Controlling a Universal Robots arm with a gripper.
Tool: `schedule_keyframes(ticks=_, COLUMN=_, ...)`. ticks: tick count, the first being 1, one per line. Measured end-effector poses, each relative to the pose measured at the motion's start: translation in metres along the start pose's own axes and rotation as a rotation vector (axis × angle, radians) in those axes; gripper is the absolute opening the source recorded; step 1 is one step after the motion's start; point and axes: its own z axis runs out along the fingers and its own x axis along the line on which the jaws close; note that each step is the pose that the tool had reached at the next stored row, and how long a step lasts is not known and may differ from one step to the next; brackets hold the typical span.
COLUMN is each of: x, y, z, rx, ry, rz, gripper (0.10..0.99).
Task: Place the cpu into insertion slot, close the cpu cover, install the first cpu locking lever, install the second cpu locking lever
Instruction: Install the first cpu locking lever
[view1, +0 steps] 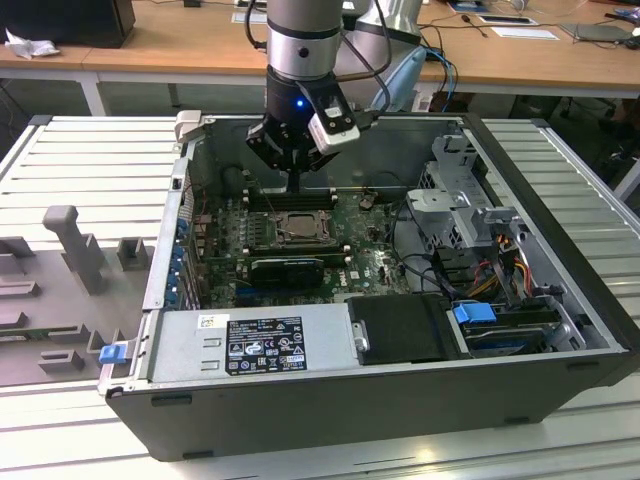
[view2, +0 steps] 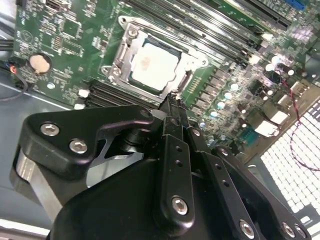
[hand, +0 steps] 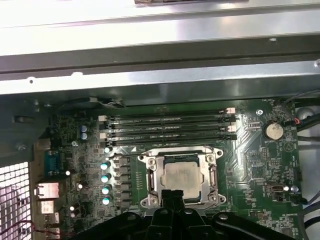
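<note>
The cpu lies flat in the insertion slot, its pale metal top facing up; in the second wrist view the cpu shows the same. The cpu cover is down, framing the chip; the same cpu cover shows in the second wrist view. My gripper is shut, black fingers pressed together with nothing seen between them. Its tip hovers at the socket's edge in both wrist views, gripper just beside the chip. In the exterior view the gripper hangs straight above the socket. I cannot tell whether the locking levers are latched.
Long black memory slots run beside the socket. A black graphics card lies on its other side. The power supply, drive cage and loose cables fill the open case. A coin battery sits on the board.
</note>
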Motion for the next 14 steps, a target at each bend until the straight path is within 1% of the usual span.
schedule_keyframes(ticks=2, x=0.0051, y=-0.0003, z=0.0003, rx=-0.001, ry=-0.0031, rz=0.0, gripper=0.106)
schedule_keyframes(ticks=3, x=0.0059, y=-0.0003, z=0.0005, rx=-0.001, ry=-0.0036, rz=-0.002, gripper=0.106)
schedule_keyframes(ticks=4, x=0.0059, y=-0.0004, z=0.0006, rx=0.0, ry=-0.0033, rz=-0.03, gripper=0.106)
schedule_keyframes(ticks=6, x=0.0059, y=-0.0004, z=0.0009, rx=0.0, ry=-0.0047, rz=-0.054, gripper=0.106)
schedule_keyframes(ticks=7, x=0.0062, y=-0.0005, z=0.0011, rx=0.0, ry=-0.0102, rz=-0.059, gripper=0.106)
schedule_keyframes(ticks=8, x=0.007, y=-0.0005, z=0.0014, rx=0.0, ry=-0.0187, rz=-0.06, gripper=0.106)
schedule_keyframes(ticks=9, x=0.0081, y=-0.0006, z=0.0016, rx=-0.001, ry=-0.0299, rz=-0.061, gripper=0.106)
schedule_keyframes(ticks=10, x=0.0091, y=-0.0007, z=0.0017, rx=-0.001, ry=-0.038, rz=-0.062, gripper=0.106)
schedule_keyframes(ticks=11, x=0.0094, y=-0.0006, z=0.002, rx=-0.001, ry=-0.0429, rz=-0.068, gripper=0.106)
schedule_keyframes(ticks=13, x=0.0094, y=-0.0007, z=0.0023, rx=-0.001, ry=-0.0441, rz=-0.097, gripper=0.106)
schedule_keyframes(ticks=14, x=0.0156, y=-0.0012, z=0.0041, rx=-0.001, ry=-0.0508, rz=-0.121, gripper=0.106)
